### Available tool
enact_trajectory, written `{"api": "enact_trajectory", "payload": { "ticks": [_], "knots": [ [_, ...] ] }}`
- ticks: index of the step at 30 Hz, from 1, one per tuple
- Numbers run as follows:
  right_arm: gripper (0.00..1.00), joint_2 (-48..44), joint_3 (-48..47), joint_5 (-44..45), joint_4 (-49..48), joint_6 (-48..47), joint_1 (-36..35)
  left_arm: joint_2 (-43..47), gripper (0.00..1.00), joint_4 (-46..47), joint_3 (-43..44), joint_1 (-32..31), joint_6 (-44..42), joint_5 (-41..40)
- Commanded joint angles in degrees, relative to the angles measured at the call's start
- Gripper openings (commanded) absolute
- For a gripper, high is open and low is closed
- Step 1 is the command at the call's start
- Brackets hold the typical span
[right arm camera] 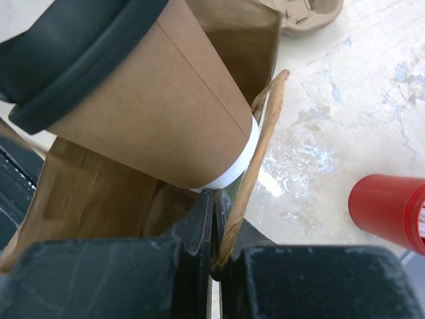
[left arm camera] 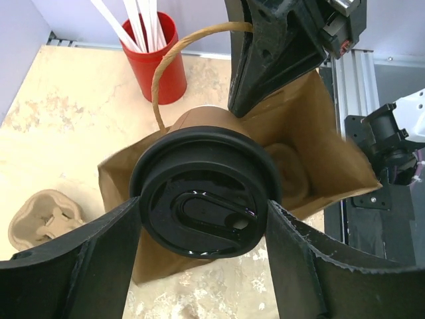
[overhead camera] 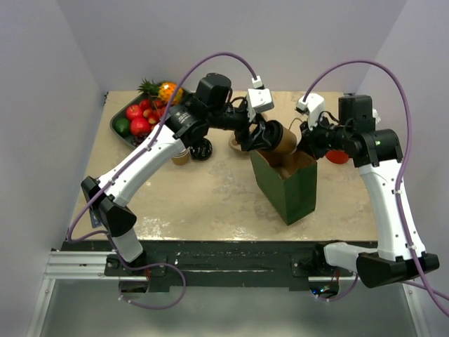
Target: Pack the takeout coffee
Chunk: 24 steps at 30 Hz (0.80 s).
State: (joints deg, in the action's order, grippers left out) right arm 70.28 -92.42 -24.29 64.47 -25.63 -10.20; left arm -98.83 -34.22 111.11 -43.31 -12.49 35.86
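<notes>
Starting at the left end effector [left arm camera: 202, 212], its two black fingers are clamped across the round black plastic lid [left arm camera: 199, 199] of a small kraft-tan paper cup [right arm camera: 166, 113], and the lid faces the left wrist camera squarely. The cup's long axis is tilted. In the right wrist view it runs from the lid at the upper left down to the white base near the centre of the frame, so the base is pointed into the open mouth of the dark green paper bag [overhead camera: 284, 186], which is brown inside. The base is seen at the mouth, just beside the rim; whether it lies below the rim cannot be told. The right end effector [right arm camera: 214, 219] is closed together on that rim, next to a tan paper handle [right arm camera: 265, 133], and the mouth is thereby held open. The cup is carried by the left arm alone, with the bag directly beneath, so a descent along the cup's axis followed by a release is judged to be called for. Further out on the pale worktop [overhead camera: 203, 196], a red cup of white straws [left arm camera: 156, 63] is seen at the upper left of the left wrist view and a pulp cardboard carrier [left arm camera: 43, 219] at its lower left.
</notes>
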Motion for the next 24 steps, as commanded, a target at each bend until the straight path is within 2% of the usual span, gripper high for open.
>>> {"api": "enact_trajectory", "payload": {
  "ticks": [1,10,14,16,24],
  "knots": [
    [0.00,-3.0,1.0,-0.8,-6.2,3.7,-0.8,0.5,0.00,0.0,-0.3,-2.4,1.1,-3.7],
    [0.00,-3.0,1.2,5.9,-10.9,5.2,-0.7,2.8,0.00,0.5,-2.6,-3.2,0.9,-7.6],
    [0.00,-2.6,1.1,5.8,-11.3,4.0,-0.7,6.2,0.00,2.7,-6.2,-3.2,1.1,-7.7],
    [0.00,-2.4,0.8,2.5,-10.8,1.6,-0.8,7.4,0.00,3.0,-7.7,-3.4,-3.5,-4.9],
    [0.00,-0.8,-0.1,-7.7,-4.9,-8.0,-0.7,5.4,0.00,-1.0,-6.7,-3.4,-23.1,-2.2]
  ]
}}
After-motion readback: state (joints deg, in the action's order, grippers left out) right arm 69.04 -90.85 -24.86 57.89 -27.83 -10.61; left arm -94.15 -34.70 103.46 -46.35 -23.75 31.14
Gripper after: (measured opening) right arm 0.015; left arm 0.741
